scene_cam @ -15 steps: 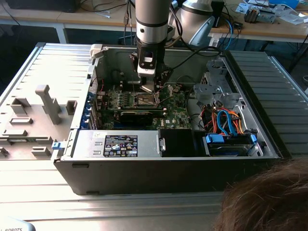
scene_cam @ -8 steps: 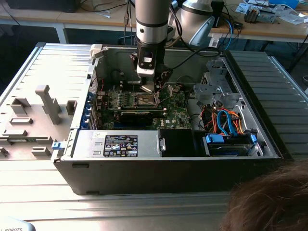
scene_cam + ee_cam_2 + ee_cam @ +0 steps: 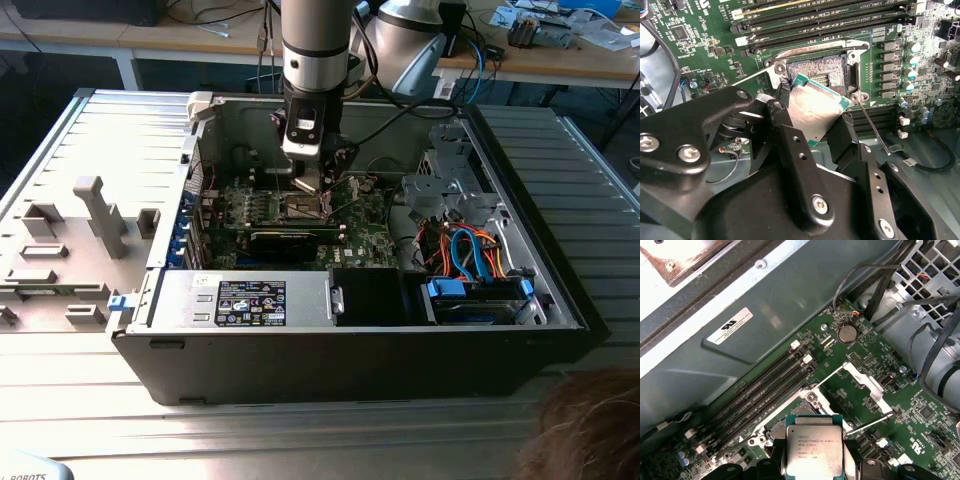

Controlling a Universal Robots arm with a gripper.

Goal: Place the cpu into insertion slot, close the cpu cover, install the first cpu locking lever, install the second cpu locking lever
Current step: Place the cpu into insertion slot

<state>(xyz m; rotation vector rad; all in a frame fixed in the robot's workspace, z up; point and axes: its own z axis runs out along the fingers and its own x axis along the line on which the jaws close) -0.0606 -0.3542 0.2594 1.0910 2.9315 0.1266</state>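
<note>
My gripper (image 3: 312, 183) has reached down into the open computer case over the green board. It is shut on the cpu (image 3: 814, 109), a flat square chip with a silver-grey top, which its black fingers (image 3: 790, 145) pinch at two opposite edges. The chip hangs tilted just above the insertion slot (image 3: 827, 70), whose contact field lies bare in its dark frame. In the first wrist view the cpu (image 3: 814, 452) sits at the near edge of the slot (image 3: 799, 411). The cpu cover (image 3: 864, 380) is flipped open beside it. A thin wire lever (image 3: 873, 127) stands free.
Long black memory slots (image 3: 765, 385) run beside the socket, close to the case wall. A coin battery (image 3: 846, 333) lies beyond the cover. A drive cage with orange and blue cables (image 3: 470, 250) fills the exterior view's right. A person's hair (image 3: 590, 430) shows at the bottom right.
</note>
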